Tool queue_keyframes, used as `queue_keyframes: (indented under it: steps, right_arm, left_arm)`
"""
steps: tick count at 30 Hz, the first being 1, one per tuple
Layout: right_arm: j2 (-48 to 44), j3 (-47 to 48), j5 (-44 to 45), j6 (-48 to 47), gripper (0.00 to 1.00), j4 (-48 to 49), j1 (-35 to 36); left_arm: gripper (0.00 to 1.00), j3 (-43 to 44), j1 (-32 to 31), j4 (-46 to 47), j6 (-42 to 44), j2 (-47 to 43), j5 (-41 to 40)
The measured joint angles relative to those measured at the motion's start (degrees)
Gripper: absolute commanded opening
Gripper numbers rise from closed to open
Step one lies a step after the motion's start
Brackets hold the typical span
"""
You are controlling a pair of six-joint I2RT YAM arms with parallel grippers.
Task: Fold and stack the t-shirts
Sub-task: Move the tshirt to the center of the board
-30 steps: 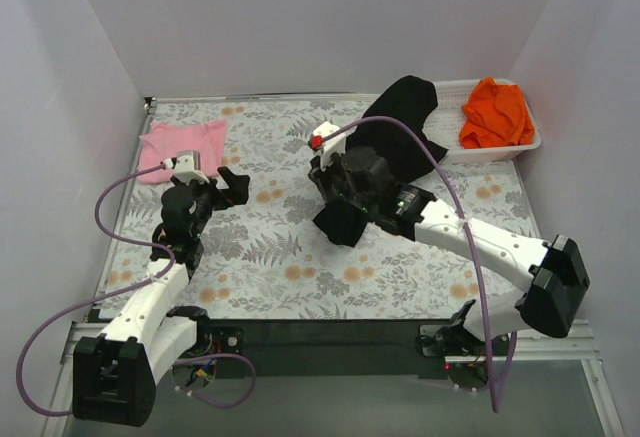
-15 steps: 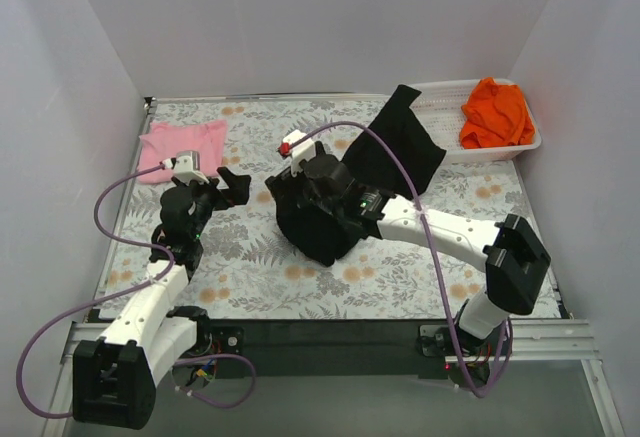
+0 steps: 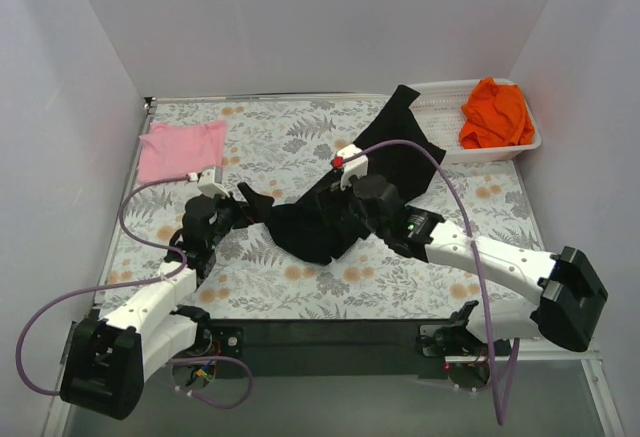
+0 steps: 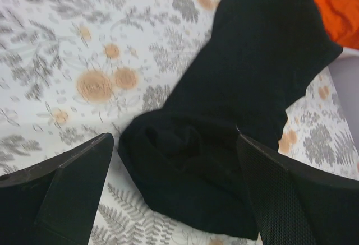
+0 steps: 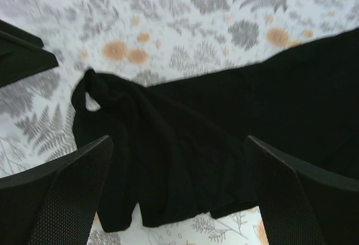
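The black t-shirt (image 3: 385, 157) lies in a long strip from the basket down to a bunched end (image 3: 305, 235) at the table's middle. My left gripper (image 3: 256, 203) is open just left of that bunch; in the left wrist view the bunch (image 4: 190, 166) lies between and beyond the left gripper (image 4: 174, 139). My right gripper (image 3: 338, 222) hovers open over the shirt (image 5: 185, 144), and nothing is clamped in the right gripper (image 5: 178, 142). The pink t-shirt (image 3: 180, 147) lies flat at the far left. The orange t-shirt (image 3: 495, 112) sits in the basket.
The white mesh basket (image 3: 445, 137) stands at the far right corner, with the black shirt's far end draped at its side. White walls close in the table on three sides. The left gripper's fingers (image 5: 25, 57) show at the right wrist view's left edge.
The right gripper dragged the black shirt to the middle, let go of it and drew back right. The shirt now lies on the table. The left gripper moved right toward the bunched end.
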Motion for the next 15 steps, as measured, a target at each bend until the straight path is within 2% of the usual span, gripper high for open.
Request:
queue_keyframes:
  steps: [10,15]
  right_arm:
    - [9.9,-3.8,-2.0,0.8,0.86,-0.1,0.0]
    - [14.7,-3.8,-2.2,1.8,0.76,0.4,0.0]
  left_arm:
    - [0.82,-3.3,-7.0,-2.6,-6.8,0.2,-3.0]
    - [0.81,-4.4,-9.8,-2.4,-9.0,2.8,-3.1]
